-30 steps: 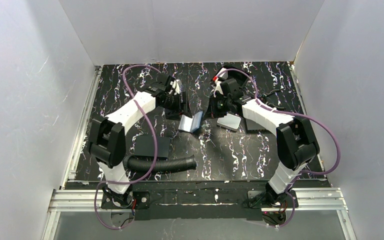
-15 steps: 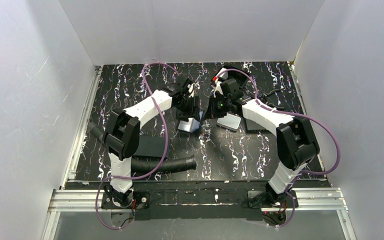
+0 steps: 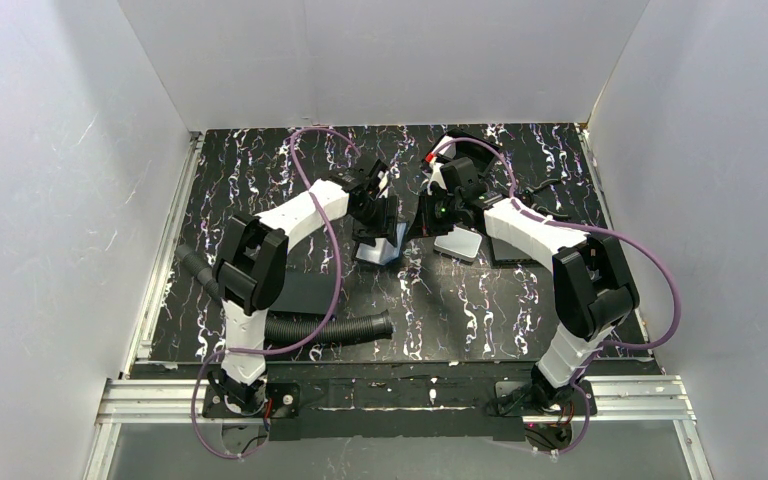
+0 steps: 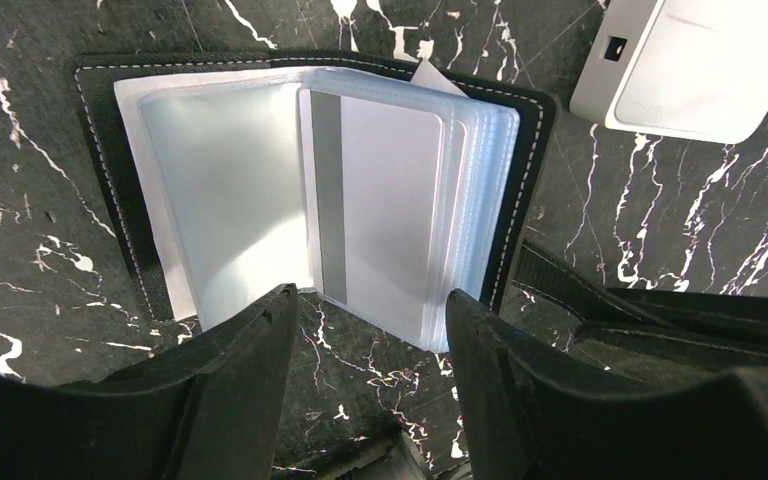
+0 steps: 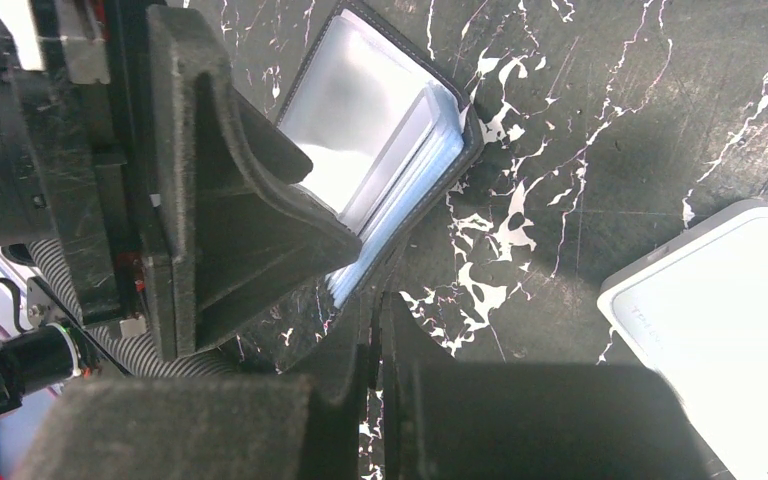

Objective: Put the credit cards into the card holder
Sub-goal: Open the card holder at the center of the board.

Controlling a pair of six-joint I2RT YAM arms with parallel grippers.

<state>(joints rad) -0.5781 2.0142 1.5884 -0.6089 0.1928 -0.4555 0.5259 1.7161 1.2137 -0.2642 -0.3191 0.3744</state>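
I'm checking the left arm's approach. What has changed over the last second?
The left gripper swung right and slightly nearer, from beside the card holder to above it. Its jaws are open and hold nothing. The right gripper, shut, the open holder and the silver case stayed where they were.

Lab test booth: white panel walls (image 3: 380, 60), aluminium rail (image 3: 400, 400).
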